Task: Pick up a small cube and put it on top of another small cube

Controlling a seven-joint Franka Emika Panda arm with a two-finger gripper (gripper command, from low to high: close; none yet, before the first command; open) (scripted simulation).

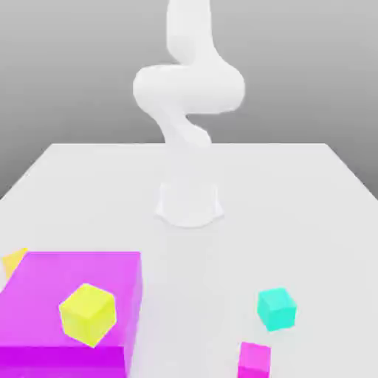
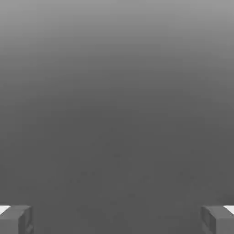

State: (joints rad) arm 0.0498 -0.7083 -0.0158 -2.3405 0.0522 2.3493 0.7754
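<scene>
Near the front of the white desk (image 1: 221, 258), on the exterior view's right, I see the small turquoise cube (image 1: 276, 309). It sits on the desk, turned so that two of its sides and its top show. Just beside it, closer to the front edge of the picture, is a small pink cube (image 1: 255, 360), and the two are apart. Over on the exterior view's left lies a huge purple block (image 1: 81, 295), low and flat on top. A bigger lemon-yellow cube (image 1: 88, 314) shows in front of its top, tilted, with one corner pointing down. Behind the purple block, by the exterior view's left edge, a bit of the small orange-yellow cube (image 1: 15, 261) peeks out; the block hides the rest. My white arm (image 1: 189, 88) stands up from its round base (image 1: 189, 207) at the back of the desk, far from all the cubes. In the hand view, the two fingers of my hand (image 2: 117, 220) are spread wide, one at each side, with nothing between them but plain gray.
</scene>
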